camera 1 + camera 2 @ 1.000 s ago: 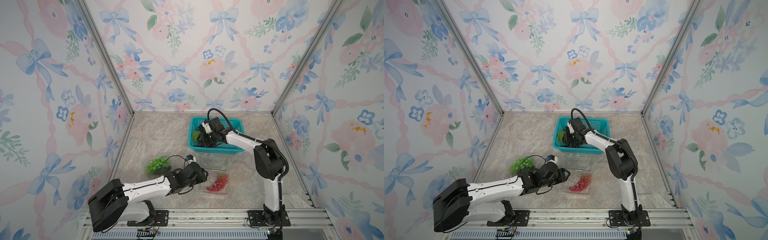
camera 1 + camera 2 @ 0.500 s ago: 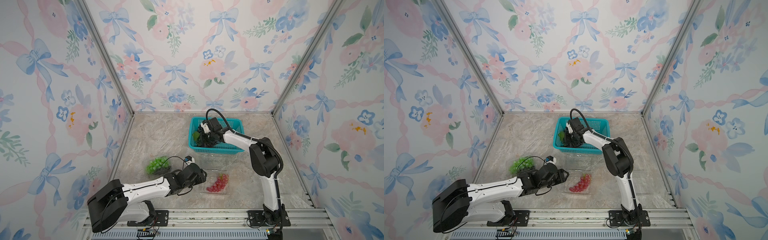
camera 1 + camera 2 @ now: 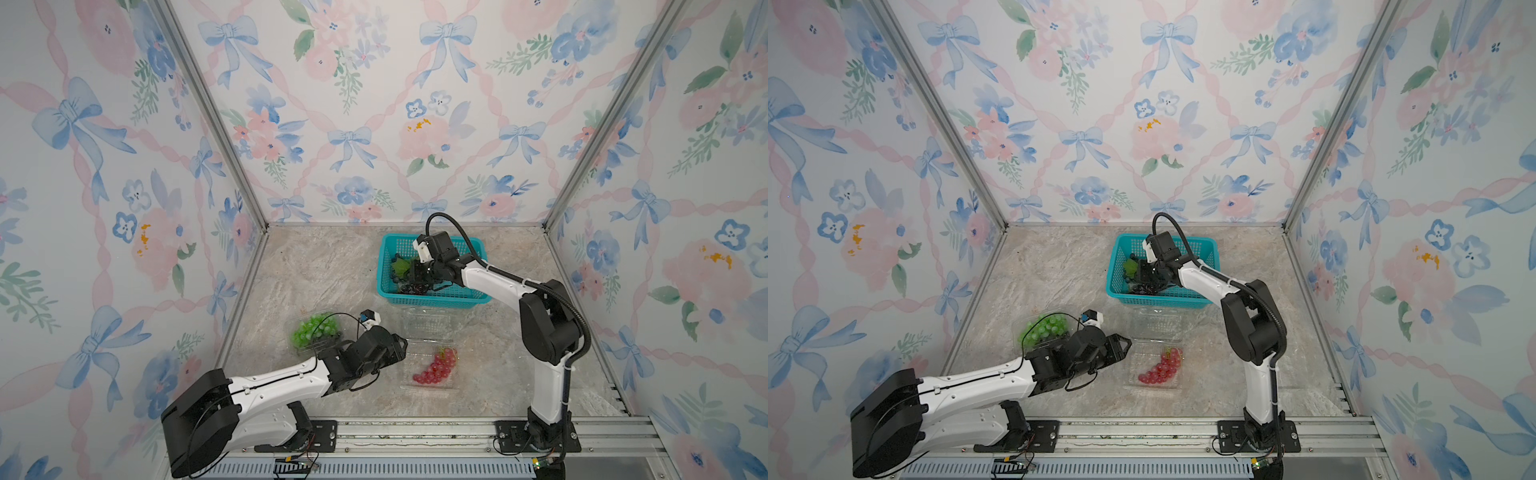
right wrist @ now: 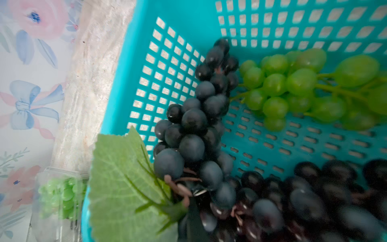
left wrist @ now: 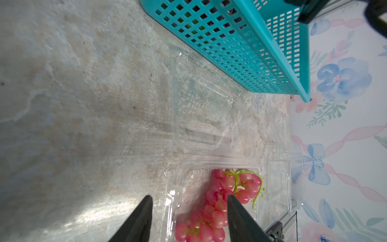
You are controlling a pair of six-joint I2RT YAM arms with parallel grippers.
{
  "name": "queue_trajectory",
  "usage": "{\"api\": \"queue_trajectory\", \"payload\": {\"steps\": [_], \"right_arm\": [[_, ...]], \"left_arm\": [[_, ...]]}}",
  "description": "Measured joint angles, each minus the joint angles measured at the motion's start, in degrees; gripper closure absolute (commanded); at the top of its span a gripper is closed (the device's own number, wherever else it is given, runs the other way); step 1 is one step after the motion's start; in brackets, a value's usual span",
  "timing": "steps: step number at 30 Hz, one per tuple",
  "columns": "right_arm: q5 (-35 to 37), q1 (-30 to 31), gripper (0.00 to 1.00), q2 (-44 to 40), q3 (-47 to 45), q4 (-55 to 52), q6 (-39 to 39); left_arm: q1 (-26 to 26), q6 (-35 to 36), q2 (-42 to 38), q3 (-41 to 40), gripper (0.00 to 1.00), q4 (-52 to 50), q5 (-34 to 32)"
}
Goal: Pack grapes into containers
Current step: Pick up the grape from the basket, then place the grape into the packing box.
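— Which step was in hand?
— Picking from the basket. At the far left, green grapes [image 3: 314, 332] lay in the far-left container [image 3: 293, 322]. Next, the left gripper [image 5: 188, 197] hovered with fingers [image 5: 140, 218] spread across the rim of the open container [image 3: 451, 384] holding red grapes [image 3: 435, 368], gripping nothing. An empty container [image 3: 428, 322] sat just before the teal basket [image 3: 469, 296].
— And the right gripper [image 3: 417, 279]?
— Down in the basket, fingers pressed together, apparently pinching the dark bunch [image 4: 194, 130] by its stem; blur hid the contact.
— Next?
— Lift clear of the basket wall, then carry to the empty container.
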Motion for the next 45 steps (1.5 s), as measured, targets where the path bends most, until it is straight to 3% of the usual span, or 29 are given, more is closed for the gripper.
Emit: {"api": "queue_trajectory", "payload": {"steps": [20,31,37,45], "right_arm": [[0.37,-0.68,1.0,-18.71,-5.99,-1.86,-2.78],[-1.64,0.48,1.0,-32.79,-9.25,-8.79,-4.26],[-4.13,3.19,1.0,-40.72,-13.6,-14.62,-4.92],[-4.68,11.91,1.0,-48.72,-25.09,-19.47,-3.48]], "left_arm": [[8.41,4.74,-1.31,3.08,0.41,0.0,-0.46],[12.85,6.38,-0.55,4.37,0.39,-0.02,-3.06],[14.84,7.54,1.46,6.43,0.38,0.15,-4.79],[15.1,7.89,3.1,7.06,0.38,2.23,-5.62]]}}
